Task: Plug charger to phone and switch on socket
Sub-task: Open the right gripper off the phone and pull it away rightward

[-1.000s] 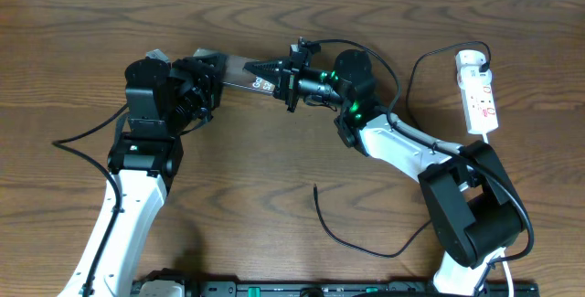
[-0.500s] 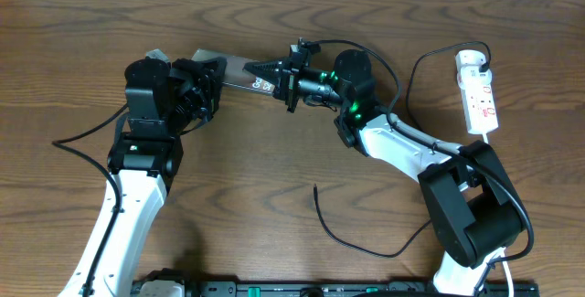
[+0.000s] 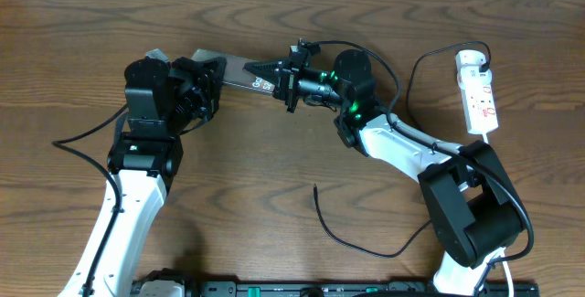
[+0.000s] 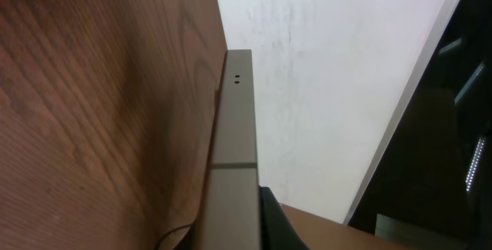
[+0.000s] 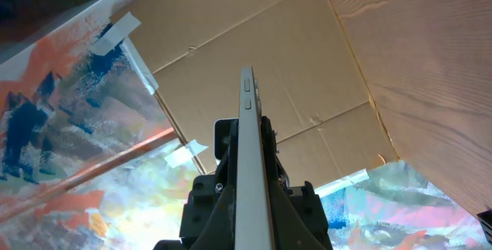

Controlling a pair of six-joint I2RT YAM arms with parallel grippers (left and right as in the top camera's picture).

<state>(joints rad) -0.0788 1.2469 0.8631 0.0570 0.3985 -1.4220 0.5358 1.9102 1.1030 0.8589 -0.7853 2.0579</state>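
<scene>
The phone (image 3: 239,68), a dark glossy slab with white lettering, is held between both grippers at the upper middle of the table. My left gripper (image 3: 210,70) is shut on its left end and my right gripper (image 3: 265,73) on its right end. The left wrist view shows the phone (image 4: 235,142) edge-on, running up from the gripper (image 4: 240,238). Seen from the right wrist, the phone's thin grey edge (image 5: 247,142) sits between the fingers (image 5: 223,204). The charger (image 3: 347,238) lies loose on the table, its plug tip (image 3: 316,188) pointing up. The socket (image 3: 479,91) lies at the far right.
A thin black cable (image 3: 411,82) loops from the socket's top end toward the right arm. The right arm's base (image 3: 471,206) stands at the lower right. A black rail (image 3: 320,288) runs along the front edge.
My left gripper's jaws have closed onto the left end of the phone. The right gripper has kept its hold, and the phone has barely shifted.
</scene>
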